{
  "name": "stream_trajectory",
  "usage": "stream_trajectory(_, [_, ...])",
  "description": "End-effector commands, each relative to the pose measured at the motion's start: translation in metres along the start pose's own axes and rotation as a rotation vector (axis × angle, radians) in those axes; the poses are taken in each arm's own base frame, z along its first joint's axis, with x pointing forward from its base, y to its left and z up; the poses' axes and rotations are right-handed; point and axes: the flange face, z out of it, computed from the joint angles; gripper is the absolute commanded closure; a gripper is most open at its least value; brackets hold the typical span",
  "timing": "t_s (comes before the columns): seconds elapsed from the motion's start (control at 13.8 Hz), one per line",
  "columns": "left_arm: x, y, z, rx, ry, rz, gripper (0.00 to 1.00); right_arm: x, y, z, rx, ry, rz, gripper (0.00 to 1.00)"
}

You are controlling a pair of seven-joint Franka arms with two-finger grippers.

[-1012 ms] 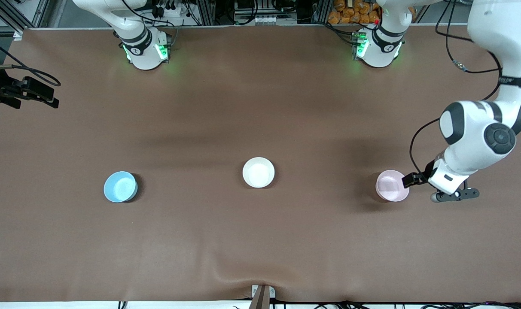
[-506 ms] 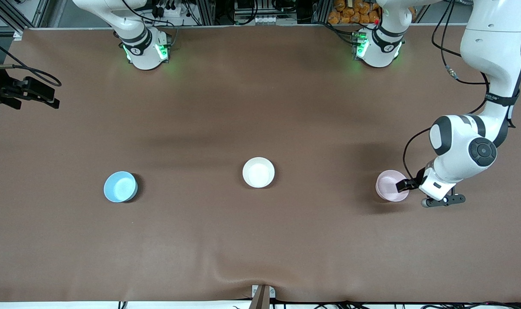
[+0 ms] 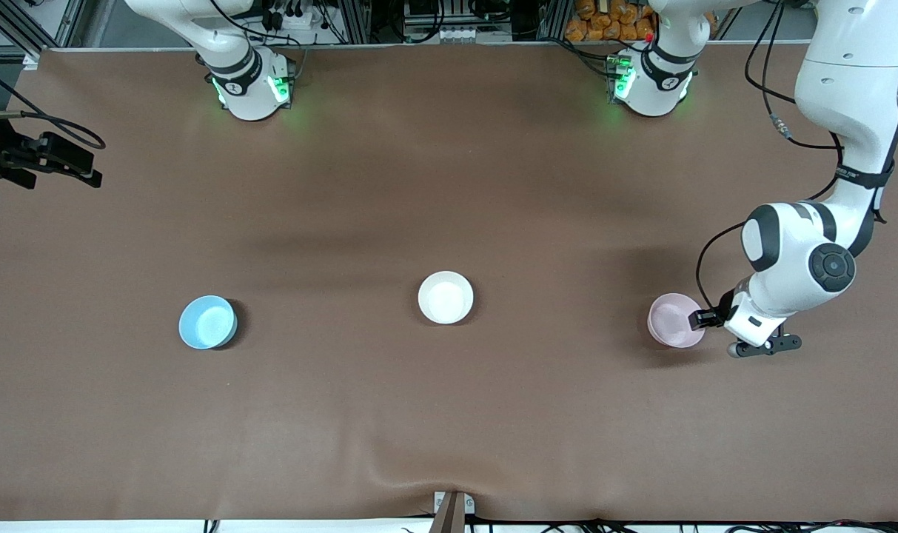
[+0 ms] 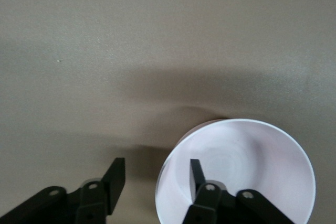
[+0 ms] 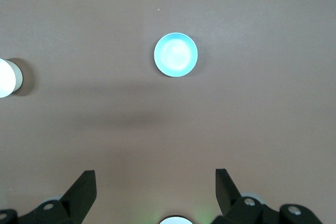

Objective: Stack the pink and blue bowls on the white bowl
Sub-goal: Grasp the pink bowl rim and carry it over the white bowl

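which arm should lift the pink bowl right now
Left. The left gripper already straddles the pink bowl rim, one finger inside. The right gripper hangs open, high above the table, waiting.
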Motion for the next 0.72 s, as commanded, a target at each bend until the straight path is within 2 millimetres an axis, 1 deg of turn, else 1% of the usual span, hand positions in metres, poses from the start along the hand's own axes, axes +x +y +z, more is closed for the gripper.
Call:
stream_trajectory(0.0, [0.002, 0.01, 0.002, 0.004, 0.006, 0.035, 1.0, -0.002, -0.001, -0.005, 0.005, 0.007, 0.01, 0.0])
stream_trajectory(0.07, [0.002, 0.01, 0.003, 0.004, 0.004, 0.036, 1.0, -0.002, -0.002, -0.005, 0.005, 0.008, 0.008, 0.0])
stream_trajectory(0.14, [0.002, 0.009, -0.001, 0.004, 0.008, 0.039, 1.0, -0.002, -0.002, -0.005, 0.007, 0.01, 0.01, 0.0])
stream_trajectory(0.22, [0.002, 0.01, -0.016, 0.006, 0.02, 0.051, 1.0, -0.002, -0.002, -0.005, 0.008, 0.011, 0.009, 0.0])
stream_trajectory(0.29, [0.003, 0.017, -0.032, 0.003, 0.041, 0.064, 1.0, -0.002, -0.002, -0.005, 0.008, 0.011, 0.008, 0.0])
stream_trajectory(0.36, [0.001, 0.027, -0.038, -0.004, 0.023, 0.082, 1.0, -0.002, -0.002, -0.005, 0.008, 0.011, 0.008, 0.0])
stream_trajectory(0.43, [-0.001, 0.042, -0.048, -0.014, 0.022, 0.098, 1.0, -0.002, -0.003, -0.005, 0.007, 0.011, 0.007, 0.0])
stream_trajectory(0.51, [-0.002, 0.055, -0.062, -0.022, 0.039, 0.109, 1.0, -0.002, -0.002, -0.005, 0.007, 0.011, 0.008, 0.0])
stream_trajectory(0.65, [-0.005, 0.09, -0.086, -0.057, 0.039, 0.134, 1.0, -0.002, -0.002, -0.005, 0.005, 0.01, 0.008, 0.0])
